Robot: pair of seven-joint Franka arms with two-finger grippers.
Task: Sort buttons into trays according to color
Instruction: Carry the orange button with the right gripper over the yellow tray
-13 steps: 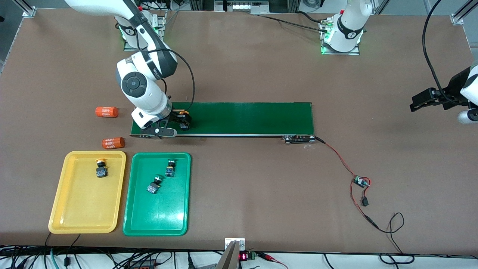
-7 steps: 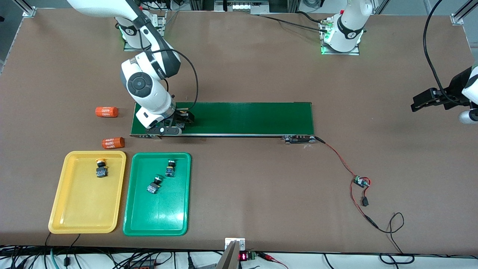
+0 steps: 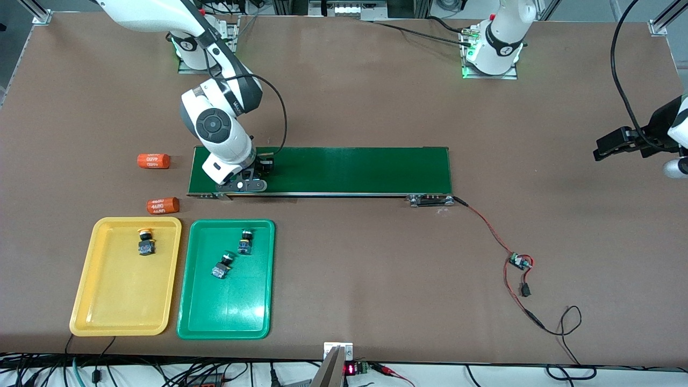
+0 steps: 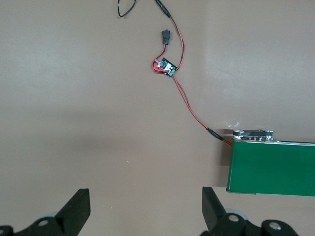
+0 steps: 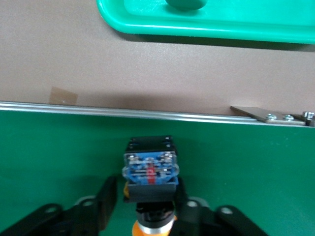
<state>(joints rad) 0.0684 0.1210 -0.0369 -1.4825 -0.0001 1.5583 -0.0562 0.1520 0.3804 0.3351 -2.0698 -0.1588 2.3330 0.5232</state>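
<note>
Currently your right gripper (image 5: 147, 196) is closing on a yellow-capped button (image 5: 149, 173) on the conveyor belt (image 3: 349, 169); your left gripper (image 4: 142, 209) waits, fingers apart.

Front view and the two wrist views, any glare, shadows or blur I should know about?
Front view: sharp, with a white glare patch on the green plastic tray near its edge closest to the camera. Right wrist view: the yellow-capped push-button switch between the right gripper fingers is sharp; the tray is soft. Left wrist view: evenly lit, faint shadow on the brown table.
</note>
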